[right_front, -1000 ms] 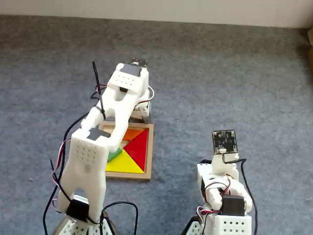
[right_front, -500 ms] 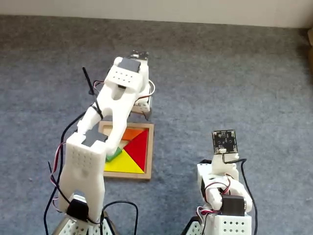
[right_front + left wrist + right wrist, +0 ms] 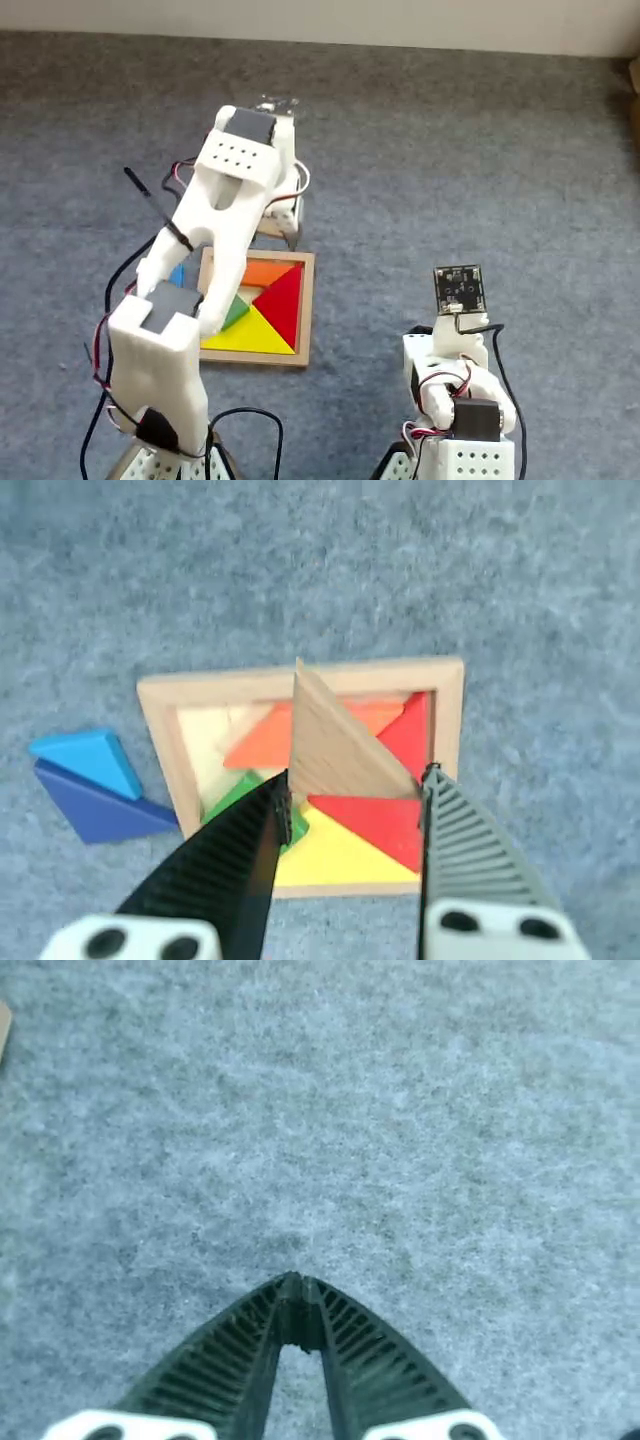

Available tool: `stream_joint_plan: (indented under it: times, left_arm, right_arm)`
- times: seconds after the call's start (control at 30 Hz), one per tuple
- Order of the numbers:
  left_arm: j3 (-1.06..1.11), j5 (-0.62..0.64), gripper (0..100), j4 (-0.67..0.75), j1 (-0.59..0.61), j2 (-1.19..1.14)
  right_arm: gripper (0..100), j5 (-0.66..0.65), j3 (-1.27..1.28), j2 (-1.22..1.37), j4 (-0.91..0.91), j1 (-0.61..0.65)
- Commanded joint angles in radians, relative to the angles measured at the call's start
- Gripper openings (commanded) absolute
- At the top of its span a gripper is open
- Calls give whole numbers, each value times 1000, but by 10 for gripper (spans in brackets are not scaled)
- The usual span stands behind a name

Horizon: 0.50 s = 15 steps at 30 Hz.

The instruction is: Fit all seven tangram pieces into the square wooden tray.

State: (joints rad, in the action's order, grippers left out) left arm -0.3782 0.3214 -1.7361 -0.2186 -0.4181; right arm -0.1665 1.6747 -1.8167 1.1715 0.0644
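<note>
Clamped tight, my left gripper point(image 3: 356, 780) holds a plain wooden triangle point(image 3: 335, 745) above the square tray point(image 3: 158, 742), where coloured pieces point(image 3: 370, 820) already lie. That arm stretches far forward over the tray's left side. From above it covers most of the two blue pieces point(image 3: 90, 805) lying left of the tray on the grey carpet point(image 3: 500, 580); my wrist view shows them whole. My right gripper point(image 3: 297, 1290) is clenched on nothing, its arm folded back at near right.

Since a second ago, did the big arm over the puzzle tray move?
Yes. Against the tray, which stayed put, the left arm swung to the left and a little farther out, uncovering more of the tray's middle.
</note>
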Motion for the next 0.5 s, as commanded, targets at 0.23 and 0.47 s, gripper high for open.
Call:
stream_joint_plan:
  times: [0.23, 0.47]
  left_arm:
    - [424, 3, 158, 103, -8, 378]
    - [696, 12, 161, 276, 21, 538]
  right_arm:
    - [5, 11, 94, -10, -21, -13]
    - [5, 11, 94, -10, -21, -13]
